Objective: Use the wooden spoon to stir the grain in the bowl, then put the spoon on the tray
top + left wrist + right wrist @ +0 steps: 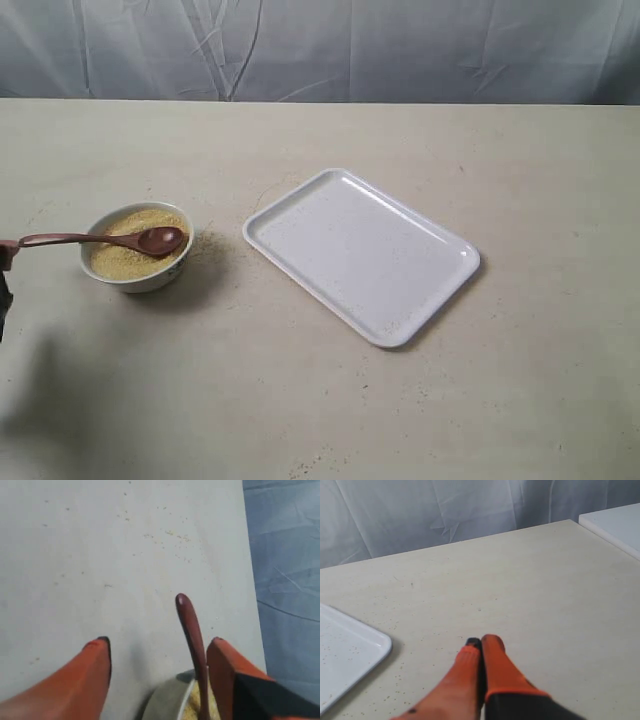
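Note:
The small white bowl (pixel 135 283) of yellow-tan grain (pixel 125 258) stands at the table's left. The dark wooden spoon (pixel 160 240) lies across it, scoop on the grain by the right rim, handle sticking out past the left rim. A bit of my left gripper's finger (pixel 7 250) shows at the handle's end. In the left wrist view my left gripper (pixel 159 641) is open wide, and the spoon handle (pixel 192 630) runs right beside one finger (pixel 225 670) above the bowl rim (pixel 167 700). The white tray (pixel 360 255) lies in the middle. My right gripper (pixel 482 641) is shut on nothing, well away from the tray.
Loose grains are scattered on the beige table beyond the bowl (pixel 170 532). A grey cloth backdrop (pixel 320 45) hangs behind the table's far edge. A white flat surface (pixel 615 525) shows off the table's far side in the right wrist view.

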